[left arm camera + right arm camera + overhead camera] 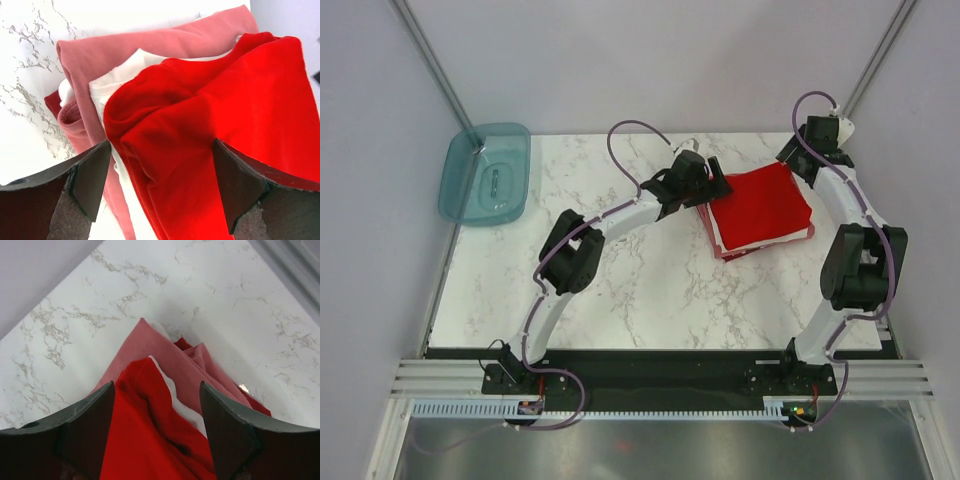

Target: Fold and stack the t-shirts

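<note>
Four folded t-shirts lie stacked at the back right of the marble table: bright red (761, 206) on top, white (718, 232) under it, dull pinkish-red (728, 250) below that, darker red at the bottom. In the left wrist view the red shirt (210, 115) covers the white one (107, 82) and the pinkish one (125, 47). My left gripper (719, 185) is open at the stack's left edge, its fingers (90, 180) either side of the red cloth. My right gripper (798, 160) is open at the stack's far right corner, above the red (145, 435), white (182, 407) and pinkish (160, 352) layers.
A translucent teal tub (485, 173) stands at the back left corner of the table (640, 290). Grey walls close in the back and sides. A black rail runs along the near edge under both arm bases.
</note>
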{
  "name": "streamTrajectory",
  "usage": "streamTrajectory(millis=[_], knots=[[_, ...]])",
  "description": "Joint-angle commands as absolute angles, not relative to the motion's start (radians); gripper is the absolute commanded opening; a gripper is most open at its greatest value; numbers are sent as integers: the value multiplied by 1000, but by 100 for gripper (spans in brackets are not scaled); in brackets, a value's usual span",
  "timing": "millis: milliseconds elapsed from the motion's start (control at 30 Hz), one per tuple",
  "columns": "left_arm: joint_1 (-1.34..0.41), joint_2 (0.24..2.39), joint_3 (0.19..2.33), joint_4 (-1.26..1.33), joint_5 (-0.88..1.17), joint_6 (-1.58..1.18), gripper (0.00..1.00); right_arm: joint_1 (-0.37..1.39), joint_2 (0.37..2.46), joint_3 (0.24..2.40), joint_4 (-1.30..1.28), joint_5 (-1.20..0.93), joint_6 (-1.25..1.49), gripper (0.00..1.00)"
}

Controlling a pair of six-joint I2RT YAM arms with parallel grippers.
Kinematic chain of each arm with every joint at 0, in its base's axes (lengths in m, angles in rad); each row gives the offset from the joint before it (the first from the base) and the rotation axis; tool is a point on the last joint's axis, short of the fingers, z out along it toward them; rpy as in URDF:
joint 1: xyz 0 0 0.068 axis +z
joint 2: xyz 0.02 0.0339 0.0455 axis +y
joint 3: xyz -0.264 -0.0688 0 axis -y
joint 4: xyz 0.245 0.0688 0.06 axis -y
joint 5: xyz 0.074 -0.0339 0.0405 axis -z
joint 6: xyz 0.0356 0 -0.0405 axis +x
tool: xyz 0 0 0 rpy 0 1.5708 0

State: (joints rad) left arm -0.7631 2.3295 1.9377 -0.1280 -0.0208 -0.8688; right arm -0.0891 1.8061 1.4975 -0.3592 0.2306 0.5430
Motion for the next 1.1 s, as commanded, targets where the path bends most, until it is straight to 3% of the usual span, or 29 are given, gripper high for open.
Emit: streamTrajectory(millis=[0, 100, 233, 333, 433, 567, 867, 1067], knots=[[-764, 2220, 1944, -86, -40, -804, 89, -81, 1674, 1548, -339, 279, 525, 77], [-764, 2135, 1888, -89, -55, -789, 89, -75, 1590, 1511, -328, 282, 520, 77], [-770, 2065, 1839, -91, -3, -782, 85, -81, 1493, 1399, -194, 4, 577, 69], [-795, 2043, 1812, -84, 46, -788, 83, -89, 1467, 1319, -126, -173, 672, 49], [-833, 2040, 1790, -57, 77, -792, 82, -110, 1451, 1183, -8, -300, 779, 38], [-876, 2072, 1790, -28, 123, -802, 79, -205, 1518, 947, 354, -538, 1009, 25], [-864, 2333, 1867, -49, 104, -860, 75, -279, 1869, 821, 825, -601, 1170, 17], [-831, 2282, 1813, -18, 101, -838, 73, -276, 1781, 821, 783, -600, 1125, 19]])
